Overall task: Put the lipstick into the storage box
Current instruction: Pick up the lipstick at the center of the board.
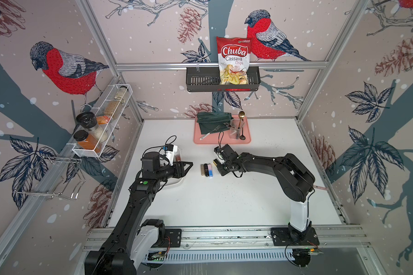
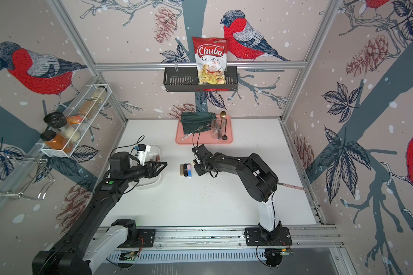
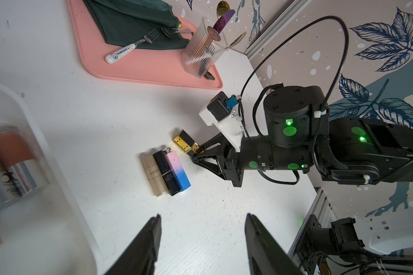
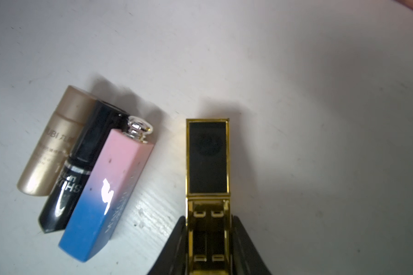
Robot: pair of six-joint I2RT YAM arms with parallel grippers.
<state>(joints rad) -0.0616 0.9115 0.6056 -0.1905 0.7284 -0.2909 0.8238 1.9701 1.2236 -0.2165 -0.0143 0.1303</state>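
Right fingers (image 4: 244, 245) clamp the gold lipstick (image 4: 208, 157) by one end, over the desk (image 1: 224, 202), just beside three lipsticks (image 4: 93, 176) lying in a row. Left fingers (image 3: 144, 247) stand wide and empty at the edge of the box (image 2: 156, 152), which is well apart from the gold lipstick.

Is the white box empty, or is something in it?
Not empty. A coral lipstick lies inside the white box, clear in the left wrist view.

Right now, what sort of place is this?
Likely a staged robot test booth mimicking a home: aluminium frame, bird wallpaper panels, and a wall-mounted spice rack.
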